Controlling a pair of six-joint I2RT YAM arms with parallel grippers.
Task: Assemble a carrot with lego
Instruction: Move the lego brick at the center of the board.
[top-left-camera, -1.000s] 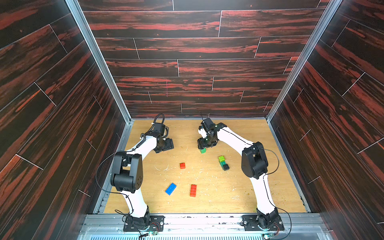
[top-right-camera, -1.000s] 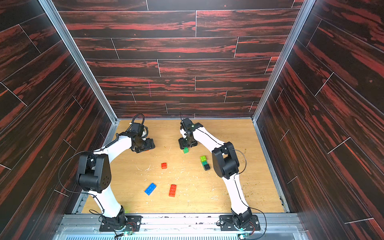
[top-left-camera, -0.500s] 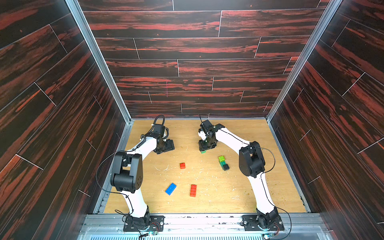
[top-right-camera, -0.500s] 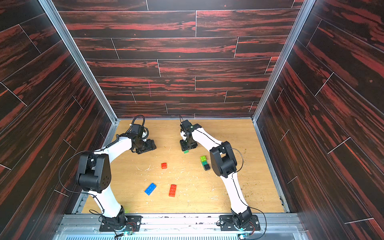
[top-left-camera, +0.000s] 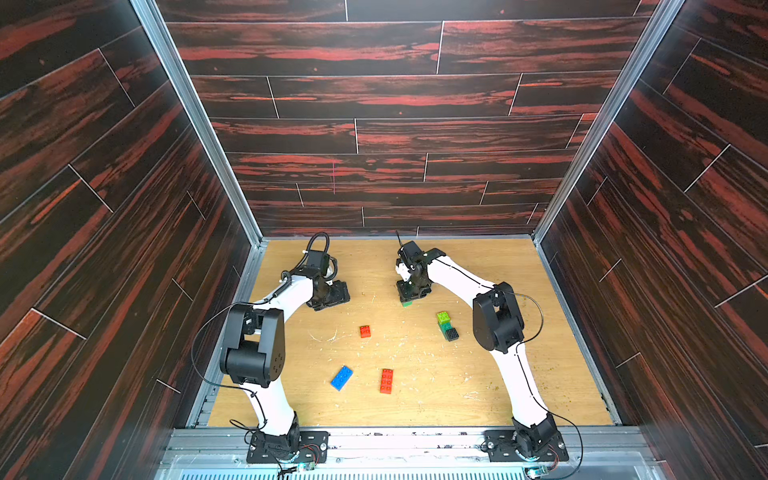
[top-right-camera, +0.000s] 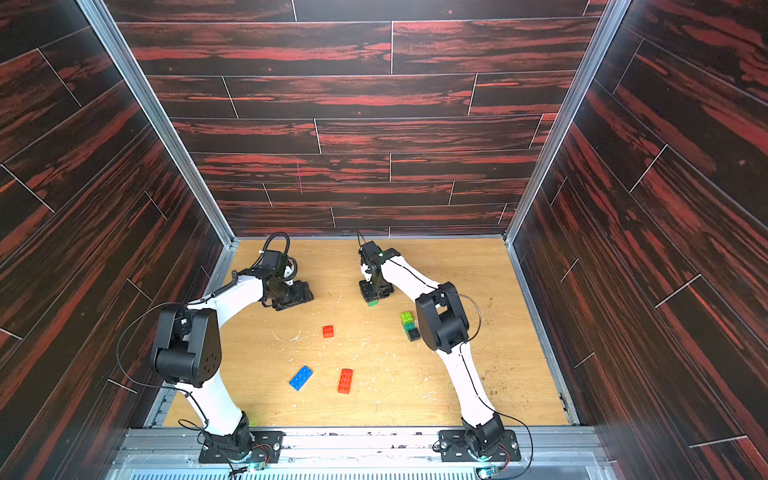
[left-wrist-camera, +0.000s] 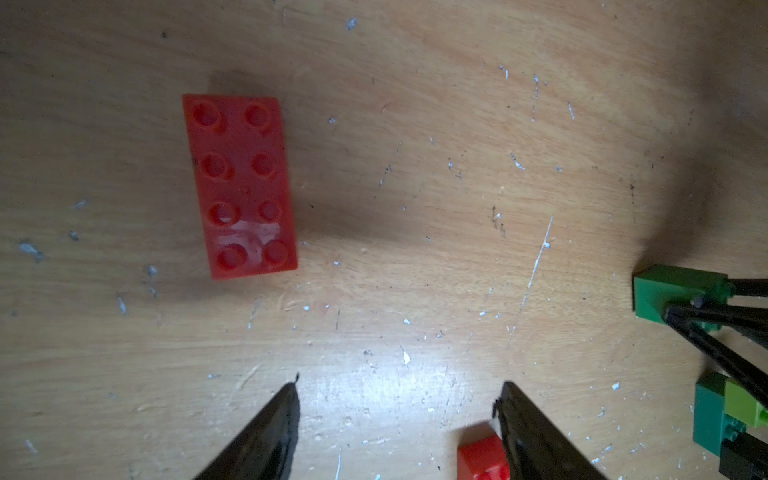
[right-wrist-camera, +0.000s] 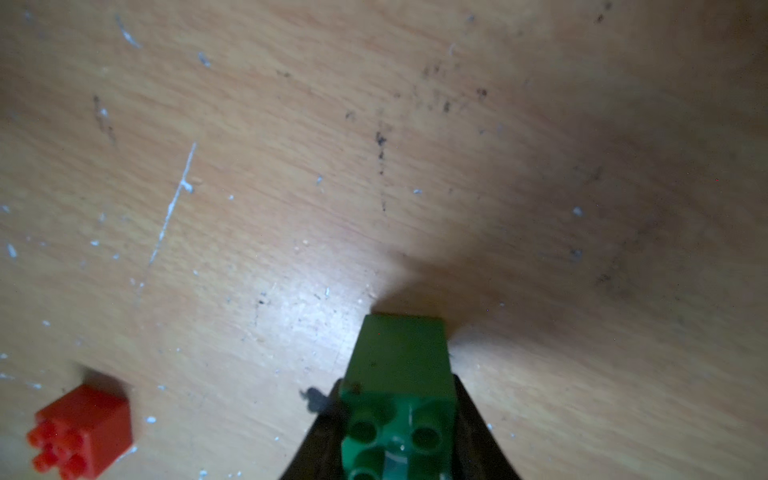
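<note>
My right gripper is shut on the green brick, which rests on the floor near the back middle and peeks out below the fingers in a top view. My left gripper hangs open with only bare floor between its fingers, low at the back left. A long red brick lies ahead of it, hidden under the arm in both top views. A small red brick lies between the arms. The teal bar with lime and black bricks lies by the right arm.
A blue brick and another long red brick lie towards the front of the wooden floor. Dark wood-pattern walls close in the back and both sides. A metal rail with the arm bases runs along the front.
The right gripper has come down over the green brick and shut on it. The left arm has hardly moved and its gripper stays open.
</note>
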